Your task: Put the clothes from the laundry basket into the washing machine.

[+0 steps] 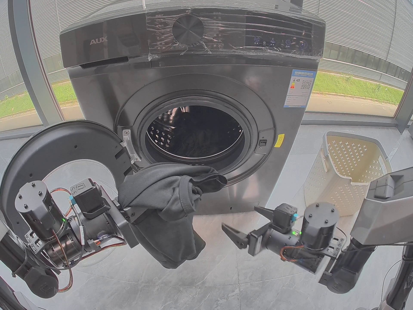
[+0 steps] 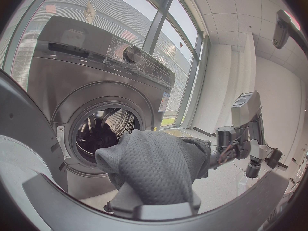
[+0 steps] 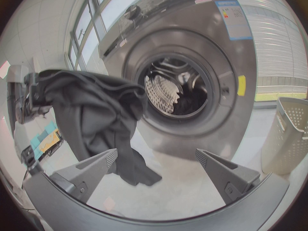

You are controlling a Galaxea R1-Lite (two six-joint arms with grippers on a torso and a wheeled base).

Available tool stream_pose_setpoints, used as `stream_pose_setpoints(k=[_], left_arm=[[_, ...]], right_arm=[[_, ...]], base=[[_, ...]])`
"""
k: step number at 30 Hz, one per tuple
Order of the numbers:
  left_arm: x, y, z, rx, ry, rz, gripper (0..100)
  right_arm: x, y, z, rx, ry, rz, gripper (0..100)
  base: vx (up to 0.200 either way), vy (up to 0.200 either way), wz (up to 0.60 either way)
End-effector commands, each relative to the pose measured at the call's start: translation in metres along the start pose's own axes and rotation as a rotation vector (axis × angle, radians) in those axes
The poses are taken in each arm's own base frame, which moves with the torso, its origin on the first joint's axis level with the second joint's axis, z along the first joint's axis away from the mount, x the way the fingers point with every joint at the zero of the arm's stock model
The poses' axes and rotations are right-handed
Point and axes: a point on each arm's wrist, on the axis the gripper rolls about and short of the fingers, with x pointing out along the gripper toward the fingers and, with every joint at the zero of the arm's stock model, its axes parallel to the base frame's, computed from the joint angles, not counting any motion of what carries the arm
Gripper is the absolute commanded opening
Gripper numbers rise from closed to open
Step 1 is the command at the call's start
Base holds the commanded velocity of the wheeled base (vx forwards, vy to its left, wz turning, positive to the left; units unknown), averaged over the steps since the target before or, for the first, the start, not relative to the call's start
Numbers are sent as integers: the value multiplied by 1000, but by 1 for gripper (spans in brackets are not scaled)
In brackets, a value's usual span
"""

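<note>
While it hangs from the left pincer (image 1: 132,214), which is clenched on its bunched end, the dark grey garment (image 1: 170,207) sits just in front of the washing machine (image 1: 193,65). Its upper folds reach the lower rim of the machine's round opening, and its tail droops toward the floor (image 1: 241,276). The machine's door (image 1: 56,151) stands swung open on the left side. Inside the drum (image 1: 195,134) lies a dark cloth (image 3: 189,103). The right pincer (image 1: 240,218) hovers before the machine's lower right front, released and holding nothing, near the garment but apart from it. The laundry basket (image 1: 344,168) stands on the floor just right of the machine.
</note>
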Motion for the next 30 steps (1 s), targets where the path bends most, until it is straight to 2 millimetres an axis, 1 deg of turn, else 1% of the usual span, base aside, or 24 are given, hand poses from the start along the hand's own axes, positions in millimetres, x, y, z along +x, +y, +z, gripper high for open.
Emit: stream_pose_setpoints(k=[1, 5, 8, 13, 19, 24, 30], left_arm=[[-1, -1, 0, -13, -1, 32, 0], [-5, -3, -8, -22, 38, 32, 0], [-6, -1, -12, -30, 49, 102, 0], [-7, -1, -15, -24, 63, 146, 0], [-7, -3, -16, -24, 69, 150, 0], [-4, -3, -26, -23, 113, 148, 0], [0, -4, -36, -26, 159, 145, 0]], right_arm=[[-57, -3, -7, 0, 110, -2, 100], [-59, -5, 2, 5, 76, -11, 100], [-63, -4, 8, 7, 51, -12, 100], [-64, -10, 9, 11, 45, -36, 100], [-63, -15, 9, 16, 48, -55, 100], [-60, -14, 11, 16, 33, -52, 100], [-57, -14, 13, 18, 21, -57, 100]], base=[[0, 0, 0], [0, 0, 0], [0, 0, 0], [0, 0, 0], [0, 0, 0], [0, 0, 0], [200, 0, 0]])
